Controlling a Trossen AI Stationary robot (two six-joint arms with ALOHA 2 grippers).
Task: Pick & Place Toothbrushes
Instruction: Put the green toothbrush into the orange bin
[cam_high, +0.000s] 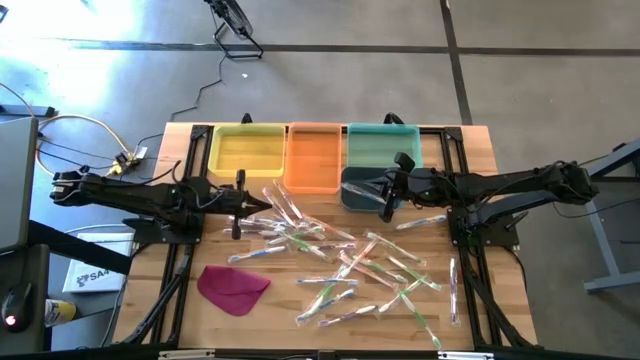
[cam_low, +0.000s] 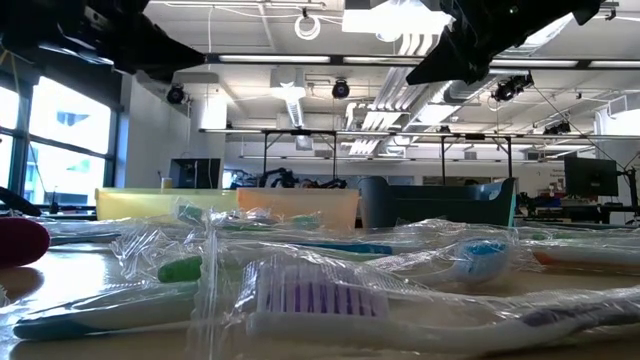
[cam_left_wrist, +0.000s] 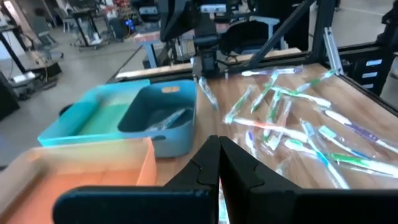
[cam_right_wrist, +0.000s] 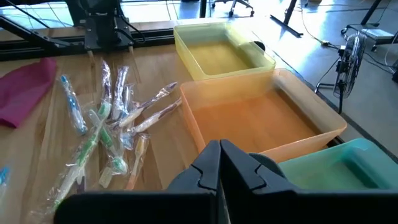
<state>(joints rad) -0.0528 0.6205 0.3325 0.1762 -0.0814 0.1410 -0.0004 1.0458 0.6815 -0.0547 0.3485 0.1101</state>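
Several wrapped toothbrushes (cam_high: 350, 260) lie scattered flat on the wooden table (cam_high: 480, 150), also seen in the left wrist view (cam_left_wrist: 292, 118) and the right wrist view (cam_right_wrist: 106, 130). One toothbrush (cam_left_wrist: 166, 118) lies inside the dark blue bin (cam_high: 358, 190). My left gripper (cam_high: 266, 206) hovers shut at the heap's left edge, holding nothing (cam_left_wrist: 219, 149). My right gripper (cam_high: 378, 192) hangs shut above the blue bin's near side, and nothing shows between its fingers (cam_right_wrist: 219, 149). Just under it, beside the bin's corner, is another wrapped toothbrush (cam_left_wrist: 208, 93).
Yellow (cam_high: 247, 150), orange (cam_high: 313, 158) and teal (cam_high: 383, 143) bins stand in a row along the table's far edge. A magenta cloth (cam_high: 233, 287) lies near the front left. Black frame rails (cam_high: 170, 270) run along both sides of the table.
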